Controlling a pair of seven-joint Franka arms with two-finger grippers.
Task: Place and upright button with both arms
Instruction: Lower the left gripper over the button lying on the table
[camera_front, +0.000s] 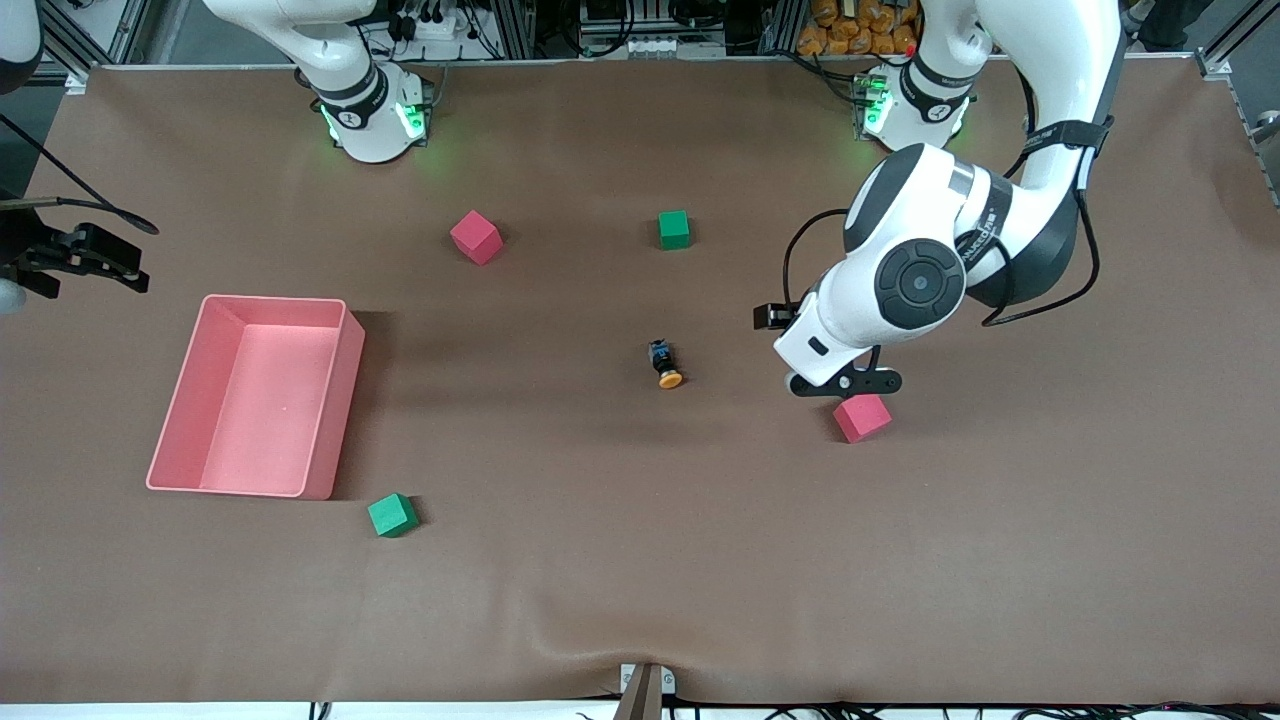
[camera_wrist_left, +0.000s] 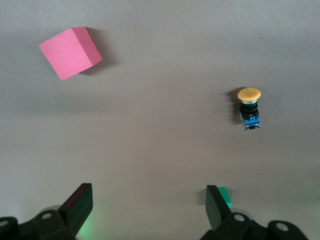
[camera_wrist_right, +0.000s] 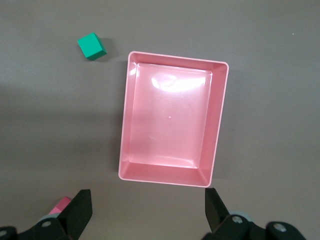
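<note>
The button (camera_front: 665, 366) lies on its side in the middle of the brown table, its orange cap pointing toward the front camera. In the left wrist view the button (camera_wrist_left: 249, 108) lies apart from the fingers. My left gripper (camera_front: 845, 383) hangs open and empty above the table, off to the left arm's end from the button and just above a red cube (camera_front: 862, 417). In its own view the left gripper (camera_wrist_left: 149, 195) has only bare table between its fingers. My right gripper (camera_wrist_right: 149, 210) waits open and empty, high above the table beside the pink bin (camera_wrist_right: 125, 115).
The empty pink bin (camera_front: 335, 400) stands toward the right arm's end. A green cube (camera_front: 392, 515) lies near its front corner. Another red cube (camera_front: 475, 237) and another green cube (camera_front: 674, 229) lie closer to the robots' bases. The red cube (camera_wrist_left: 70, 52) shows in the left wrist view.
</note>
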